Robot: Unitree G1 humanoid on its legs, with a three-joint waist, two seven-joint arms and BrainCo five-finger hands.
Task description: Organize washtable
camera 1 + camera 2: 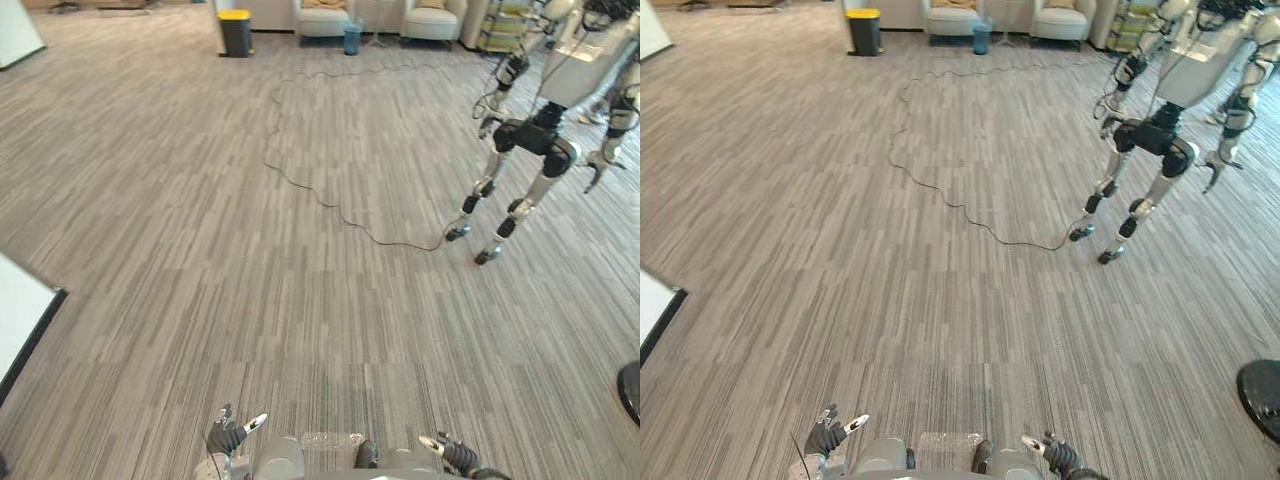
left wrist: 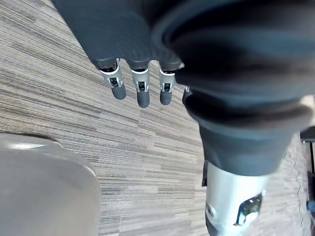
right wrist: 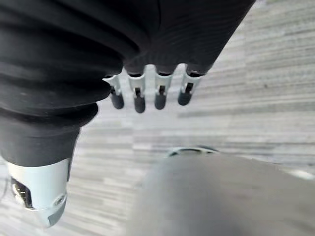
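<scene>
Your left hand [image 1: 228, 435] sits at the bottom edge, left of centre, and your right hand [image 1: 450, 452] at the bottom edge, right of centre. They are well apart, both low over the floor [image 1: 180, 260]. In the left wrist view the left hand's fingers [image 2: 142, 96] hang straight and loose in a row, dark tips toward the floor, released. The right hand's fingers [image 3: 139, 101] look the same in its wrist view, straight, relaxed, nothing between them.

The floor is grey carpet with a fine streaky stripe pattern laid in planks, stripes running from the bottom of the frame toward the top. A thin black cable [image 1: 300, 180] snakes across it from upper centre down to the feet of a second humanoid robot [image 1: 560, 80], which stands upper right, with a white torso and dark joints.

Along the top edge there is a boxy black bin with a yellow lid [image 1: 236, 30], two pale upholstered armchairs [image 1: 322, 18], and a small blue bin [image 1: 352, 38] between them. A flat white board with a dark edge [image 1: 20, 315] cuts in at the left edge. A dark round object [image 1: 630, 392] is partly cut off at the right edge, and you can't tell what it is
</scene>
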